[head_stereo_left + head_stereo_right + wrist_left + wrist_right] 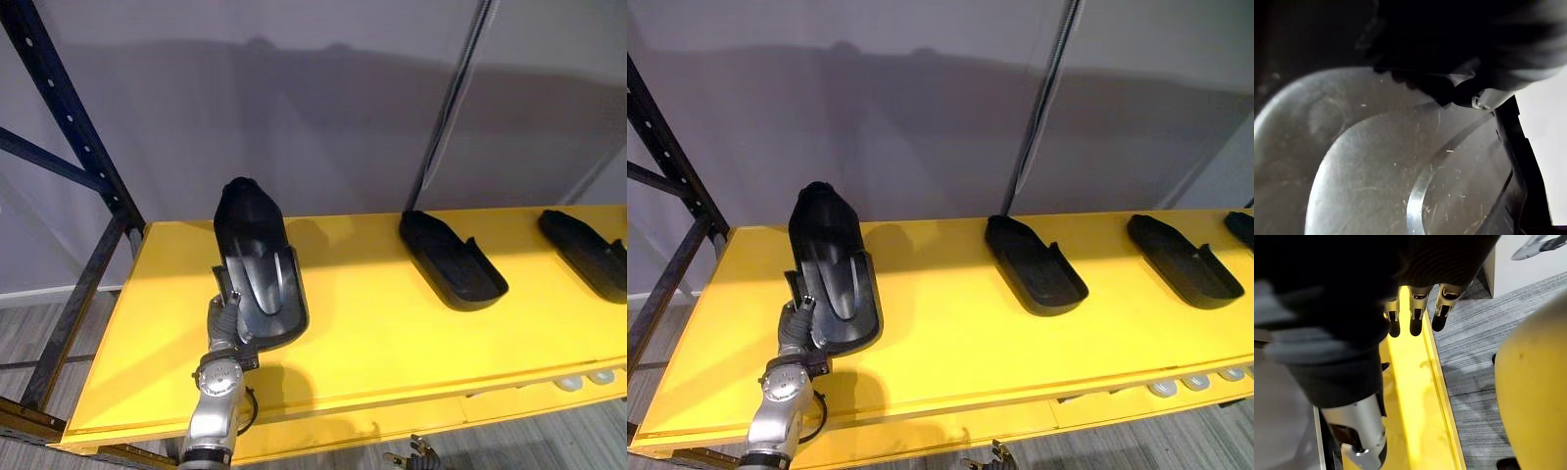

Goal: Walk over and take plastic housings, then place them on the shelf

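holding a black plastic housing [257,259] at its near end, the left hand [225,321] has its fingers clenched on the rim. the left wrist view looks straight into the scuffed hollow of the shell [1376,171], with a dark-tipped finger [1469,95] pressed over the edge. the housing is at the left part of the yellow shelf [392,338], hollow side up. it's tilted so the rounded far end points up toward the grey wall [313,98]. it throws a shadow on the board, and honestly i can't tell if the low end is touching the shelf or just above it, since the hand is in the way.

further right on the same shelf a second housing [453,261] lies flat, well apart from the held one. a third housing [586,253] sits beyond that, and the tip of a fourth housing [1244,227] pokes in at the edge of the right eye view. a dark blue rack upright [69,117] stands at the shelf's left end.

the right hand [1417,316] hangs with fingers straight and relaxed, carrying nothing. it's just beside the shelf's front lip [1415,396], above the grey floor [1474,347].
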You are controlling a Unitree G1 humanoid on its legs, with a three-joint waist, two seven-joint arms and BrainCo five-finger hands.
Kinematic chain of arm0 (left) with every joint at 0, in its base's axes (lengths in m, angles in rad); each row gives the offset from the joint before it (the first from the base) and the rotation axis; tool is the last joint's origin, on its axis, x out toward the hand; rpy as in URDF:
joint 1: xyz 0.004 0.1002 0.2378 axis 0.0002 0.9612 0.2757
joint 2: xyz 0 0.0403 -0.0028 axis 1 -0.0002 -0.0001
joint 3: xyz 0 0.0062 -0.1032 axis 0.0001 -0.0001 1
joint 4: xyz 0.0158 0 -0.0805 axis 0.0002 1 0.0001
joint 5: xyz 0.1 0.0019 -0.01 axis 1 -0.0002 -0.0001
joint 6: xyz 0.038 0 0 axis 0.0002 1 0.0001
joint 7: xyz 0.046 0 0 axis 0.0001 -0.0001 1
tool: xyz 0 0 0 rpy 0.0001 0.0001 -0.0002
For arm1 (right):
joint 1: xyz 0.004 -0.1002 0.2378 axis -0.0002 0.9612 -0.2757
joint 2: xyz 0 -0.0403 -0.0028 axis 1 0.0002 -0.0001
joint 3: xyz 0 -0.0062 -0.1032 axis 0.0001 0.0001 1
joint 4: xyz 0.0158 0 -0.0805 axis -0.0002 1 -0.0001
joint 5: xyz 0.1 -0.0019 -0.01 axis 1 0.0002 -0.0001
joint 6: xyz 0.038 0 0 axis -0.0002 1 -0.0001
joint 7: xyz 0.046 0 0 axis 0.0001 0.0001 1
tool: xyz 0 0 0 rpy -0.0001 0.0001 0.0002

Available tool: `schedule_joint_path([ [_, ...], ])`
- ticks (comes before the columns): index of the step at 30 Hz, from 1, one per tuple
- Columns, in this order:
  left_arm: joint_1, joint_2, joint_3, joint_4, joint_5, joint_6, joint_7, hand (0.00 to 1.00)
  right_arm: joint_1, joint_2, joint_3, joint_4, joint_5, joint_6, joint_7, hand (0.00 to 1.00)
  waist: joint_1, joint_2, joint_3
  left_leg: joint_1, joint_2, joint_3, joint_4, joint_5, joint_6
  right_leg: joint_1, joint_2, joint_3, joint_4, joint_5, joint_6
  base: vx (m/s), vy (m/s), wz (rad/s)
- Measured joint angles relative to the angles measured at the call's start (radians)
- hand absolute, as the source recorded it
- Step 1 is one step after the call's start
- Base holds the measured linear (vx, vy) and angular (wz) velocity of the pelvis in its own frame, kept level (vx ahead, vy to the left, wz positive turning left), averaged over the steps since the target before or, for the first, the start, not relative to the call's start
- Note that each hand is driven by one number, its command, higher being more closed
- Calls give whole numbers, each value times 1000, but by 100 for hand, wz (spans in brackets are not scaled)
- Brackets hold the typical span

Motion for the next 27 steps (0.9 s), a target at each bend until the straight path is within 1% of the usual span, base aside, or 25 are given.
schedule_joint_path([
  [1,-20,8,11,28,1,16,-8,100,-10,-7,0,5,-1,1,6,0,-18,7,0,13,-3,-11,-45,27,4,-9,3,-10,-1,0,-4,-282,-25,13],
  [2,-25,8,13,35,2,19,-11,100,-11,-8,1,4,-1,1,7,0,-20,8,0,17,-4,-11,-55,32,5,-9,4,-11,-1,-1,-5,-311,-4,16],
  [3,-37,9,23,47,6,37,-19,0,-12,-9,1,5,-1,2,12,0,-28,8,1,16,-6,-14,-60,35,4,-9,4,-13,-2,-2,-3,-194,21,4],
  [7,-86,18,66,102,44,58,-20,0,-11,-12,1,5,-1,7,21,0,-31,11,1,-3,-17,-27,-60,33,3,-8,5,8,-41,-4,0,-121,36,-1],
  [11,-126,25,85,128,60,79,-17,0,-14,-12,0,11,-1,8,30,0,-34,6,-3,-16,-33,-43,-60,33,3,-4,4,37,-66,-2,-2,-9,41,8],
  [13,-130,26,93,132,61,80,-16,0,-17,-12,0,18,-1,8,32,0,-37,4,-6,-14,-38,-48,-60,33,4,1,2,41,-67,0,-5,51,16,10],
  [15,-139,28,93,133,80,80,-14,0,-22,-11,0,30,-2,8,34,0,-41,-4,-10,-14,-44,-67,-59,34,3,9,2,43,-65,22,-19,87,-14,26],
  [18,-146,41,107,132,81,77,-9,0,-40,-11,-1,63,-2,8,38,0,-37,-4,-14,-13,-41,-65,-55,37,8,14,7,46,-71,30,-7,129,-35,1],
  [22,-160,55,111,134,80,80,-11,0,-51,-12,-1,75,-8,9,42,0,-41,-11,-8,6,-38,-58,-55,36,6,43,11,53,-89,34,-13,96,-17,-6],
  [27,-164,55,109,133,80,77,-16,0,-56,-13,-1,80,-8,9,43,0,-41,-13,-1,16,-38,-49,-56,25,11,45,10,57,-96,35,-15,-24,10,-5],
])
